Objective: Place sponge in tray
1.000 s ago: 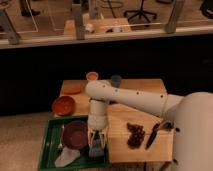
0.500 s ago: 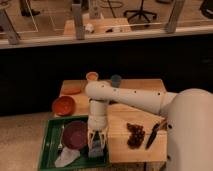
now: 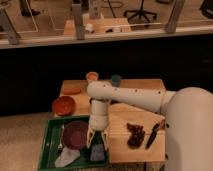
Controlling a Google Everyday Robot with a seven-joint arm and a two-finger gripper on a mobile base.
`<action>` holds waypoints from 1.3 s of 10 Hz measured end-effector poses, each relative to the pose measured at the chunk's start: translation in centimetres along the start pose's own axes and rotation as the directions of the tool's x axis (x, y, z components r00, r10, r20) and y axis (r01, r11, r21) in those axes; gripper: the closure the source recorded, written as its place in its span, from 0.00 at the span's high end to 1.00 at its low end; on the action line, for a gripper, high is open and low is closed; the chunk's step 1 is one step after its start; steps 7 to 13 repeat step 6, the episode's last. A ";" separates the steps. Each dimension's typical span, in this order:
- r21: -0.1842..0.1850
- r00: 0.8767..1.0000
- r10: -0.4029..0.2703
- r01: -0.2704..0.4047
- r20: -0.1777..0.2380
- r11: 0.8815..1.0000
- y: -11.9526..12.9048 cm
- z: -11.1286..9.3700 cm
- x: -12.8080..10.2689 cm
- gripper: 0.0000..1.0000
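Observation:
The green tray [image 3: 52, 150] sits low at the table's left front corner. The grey-blue sponge [image 3: 97, 152] lies flat on the tray's floor near its right rim. My gripper [image 3: 98, 142] points down at a slant right above the sponge. Its two white fingers [image 3: 91, 138] stand apart, one on each side, so it is open, with the tips just at the sponge's top edge. My white arm comes in from the right across the wooden table [image 3: 145, 100].
The tray also holds a dark maroon bowl [image 3: 76, 134] and whitish plastic wrap [image 3: 66, 159]. An orange bowl [image 3: 64, 106] stands left of the table. An orange cup [image 3: 92, 76] and a teal cup [image 3: 116, 80] stand at the back. Brown bits [image 3: 134, 135] and a black utensil [image 3: 154, 134] lie right.
The gripper has opened wide. The gripper stays over the tray's right side and the sponge stays on the tray floor under it.

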 end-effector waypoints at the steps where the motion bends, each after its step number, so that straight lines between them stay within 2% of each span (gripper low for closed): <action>1: 0.016 1.000 0.003 -0.003 0.002 1.000 0.2 -0.2 0.0 0.80; 2: 0.040 1.000 0.009 -0.009 0.002 0.999 0.7 -0.5 0.1 0.80; 3: 0.085 1.000 0.020 -0.020 0.000 0.996 1.6 -1.0 0.2 0.80; 4: 0.115 0.999 0.033 -0.032 0.000 0.993 2.4 -1.3 0.3 0.80; 6: 0.178 0.997 0.076 -0.075 0.000 0.981 4.3 -1.9 0.7 0.80; 13: 0.178 0.997 0.076 -0.075 0.000 0.981 4.3 -1.9 0.7 0.80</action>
